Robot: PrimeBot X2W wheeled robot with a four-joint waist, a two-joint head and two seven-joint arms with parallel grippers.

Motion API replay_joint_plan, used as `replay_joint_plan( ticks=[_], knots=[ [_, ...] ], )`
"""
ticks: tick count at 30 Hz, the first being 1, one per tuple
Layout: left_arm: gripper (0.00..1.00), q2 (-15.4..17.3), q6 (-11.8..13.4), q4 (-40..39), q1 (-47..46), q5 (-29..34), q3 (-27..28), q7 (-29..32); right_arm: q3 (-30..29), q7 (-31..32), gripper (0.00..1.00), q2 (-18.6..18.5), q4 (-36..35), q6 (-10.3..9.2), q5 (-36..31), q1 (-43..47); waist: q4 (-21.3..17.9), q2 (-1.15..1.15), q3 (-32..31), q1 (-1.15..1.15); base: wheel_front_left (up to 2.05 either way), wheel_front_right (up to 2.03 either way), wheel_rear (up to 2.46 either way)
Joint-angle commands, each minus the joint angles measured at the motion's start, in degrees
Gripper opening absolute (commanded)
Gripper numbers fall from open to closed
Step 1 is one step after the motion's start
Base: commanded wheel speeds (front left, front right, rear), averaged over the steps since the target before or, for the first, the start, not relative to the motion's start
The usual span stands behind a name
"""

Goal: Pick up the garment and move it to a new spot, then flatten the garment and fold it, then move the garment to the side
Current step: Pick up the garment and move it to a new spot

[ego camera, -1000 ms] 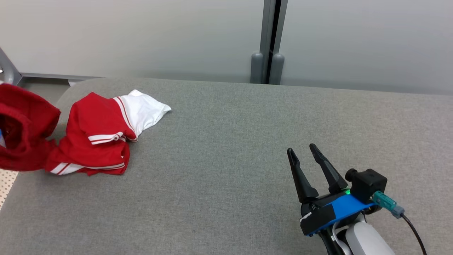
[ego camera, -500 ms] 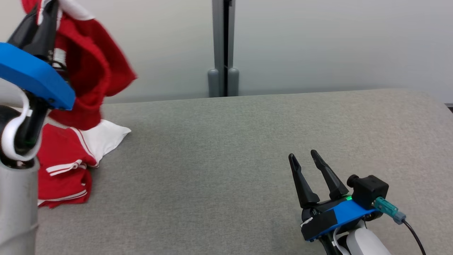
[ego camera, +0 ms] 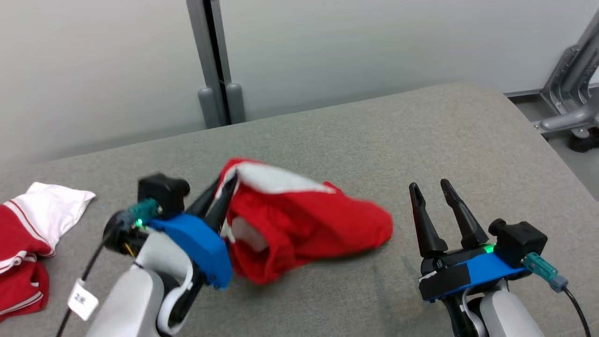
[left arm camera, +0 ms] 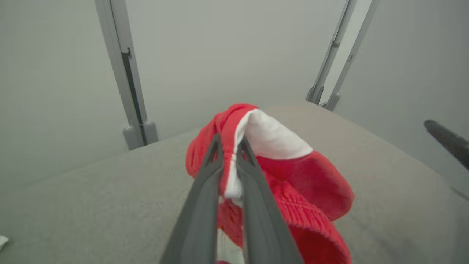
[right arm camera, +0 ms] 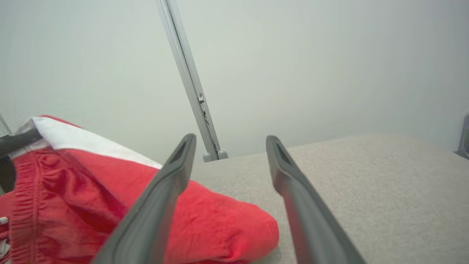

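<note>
Left gripper fingers pinching red garment by white edge, bulk sagging to grey worktop, right gripper fingers spread, empty, near right.

1. A pale grey-green wall of smooth panels stands behind the tabletop, lit softly and evenly.
2. A grey upright post with a dark slot down its middle splits the panels. Two rounded grey caps sit at its foot, just beyond the tabletop's far edge.
3. The tabletop is covered in grey woven fabric, and its far right corner is rounded.
4. Past that corner is a strip of grey floor.
5. A grey metal frame with slanted struts stands there, with a dark foot below it (it may be a wheel; too blurred to tell).
</note>
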Motion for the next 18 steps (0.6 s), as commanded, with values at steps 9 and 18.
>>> replay_joint_plan(
  ticks=[9,18],
  knots=[
    [0.50,0.9,-0.7,25.5,2.4,4.2,-4.0,-16.8,0.6,-0.1,1.00,-0.8,0.0,0.03,-0.3,0.0,-0.1,0.00,1.4,0.00,0.00,0.00,0.00],
    [1.00,-1.3,-1.0,33.0,-0.5,0.0,-3.8,-24.5,1.7,-0.1,1.00,-1.7,1.3,0.03,-0.3,0.4,3.4,0.00,-0.6,0.00,0.00,0.00,0.00]
  ],
)
